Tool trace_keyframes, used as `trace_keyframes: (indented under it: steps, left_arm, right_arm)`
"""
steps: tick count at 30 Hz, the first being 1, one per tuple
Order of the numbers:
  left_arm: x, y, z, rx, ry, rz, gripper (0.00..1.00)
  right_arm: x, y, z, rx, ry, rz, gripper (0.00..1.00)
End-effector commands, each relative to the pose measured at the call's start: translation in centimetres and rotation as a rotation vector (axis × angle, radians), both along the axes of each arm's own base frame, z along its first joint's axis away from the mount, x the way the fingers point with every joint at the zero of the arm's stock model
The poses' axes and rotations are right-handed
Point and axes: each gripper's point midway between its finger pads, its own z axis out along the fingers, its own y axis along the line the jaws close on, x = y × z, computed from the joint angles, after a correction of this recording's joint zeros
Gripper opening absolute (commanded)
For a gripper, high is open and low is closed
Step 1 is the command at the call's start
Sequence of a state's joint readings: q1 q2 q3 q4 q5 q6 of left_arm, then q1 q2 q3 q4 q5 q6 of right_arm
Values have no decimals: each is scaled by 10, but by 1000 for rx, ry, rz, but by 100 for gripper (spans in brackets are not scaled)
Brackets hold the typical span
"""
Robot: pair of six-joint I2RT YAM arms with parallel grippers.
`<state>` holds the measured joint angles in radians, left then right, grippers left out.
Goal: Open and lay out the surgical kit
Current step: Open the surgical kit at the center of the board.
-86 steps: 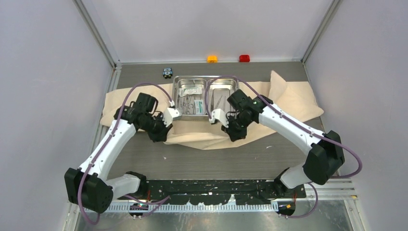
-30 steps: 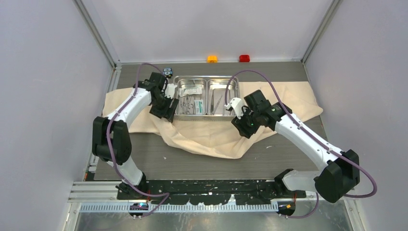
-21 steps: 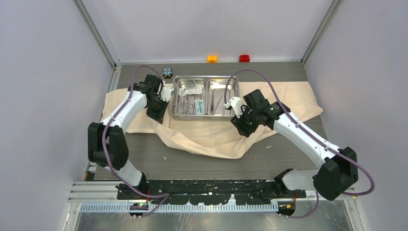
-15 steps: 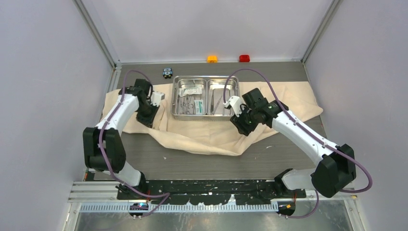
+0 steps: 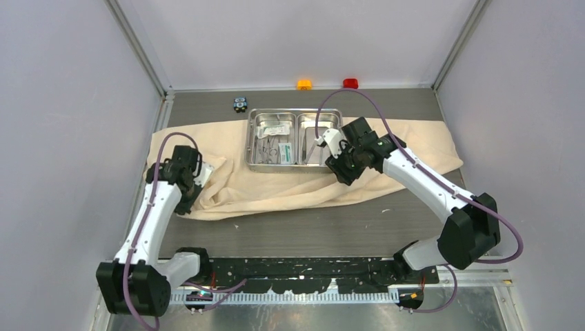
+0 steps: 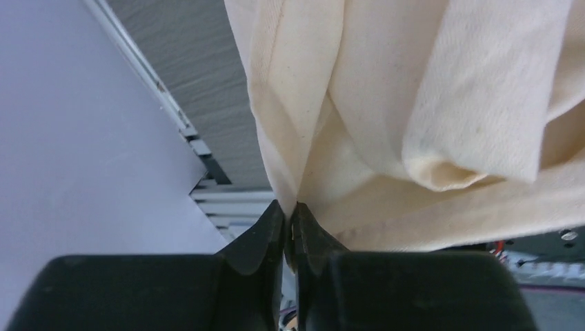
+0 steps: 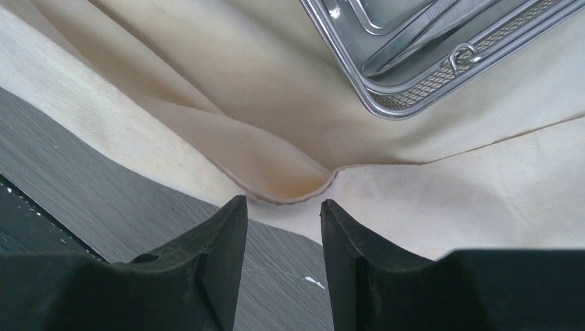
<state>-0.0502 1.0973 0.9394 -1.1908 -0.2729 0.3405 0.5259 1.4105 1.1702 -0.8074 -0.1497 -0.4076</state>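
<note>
Grey table [image 5: 310, 231]: left end effector [image 6: 290, 222] has dragged cloth wrap [image 5: 290, 189] outward.

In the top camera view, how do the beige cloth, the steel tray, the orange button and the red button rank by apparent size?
1. beige cloth
2. steel tray
3. orange button and red button: they look alike in size, so no order between them.

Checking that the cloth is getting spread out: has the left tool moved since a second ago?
Yes. The left tool, shut on the cloth, has pulled away from the tray, toward the near left corner of the table.
</note>
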Motion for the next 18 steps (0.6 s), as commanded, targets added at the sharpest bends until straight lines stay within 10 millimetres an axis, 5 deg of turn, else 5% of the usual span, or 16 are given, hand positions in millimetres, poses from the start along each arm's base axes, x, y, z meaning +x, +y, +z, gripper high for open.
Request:
trace_keyframes:
  steps: [1, 5, 9, 18]
  left_arm:
    - [-47, 27, 17, 144, 117, -32, 22]
    - [-52, 24, 24, 122, 124, -80, 68]
    - [-13, -3, 30, -23, 35, -119, 94]
    - [119, -93, 34, -311, -155, -214, 100]
  right_arm:
    - [14, 4, 16, 23, -58, -12, 48]
    - [11, 4, 12, 19, -44, -6, 48]
    - [9, 3, 7, 18, -32, -6, 48]
    - [8, -1, 2, 9, -40, -38, 48]
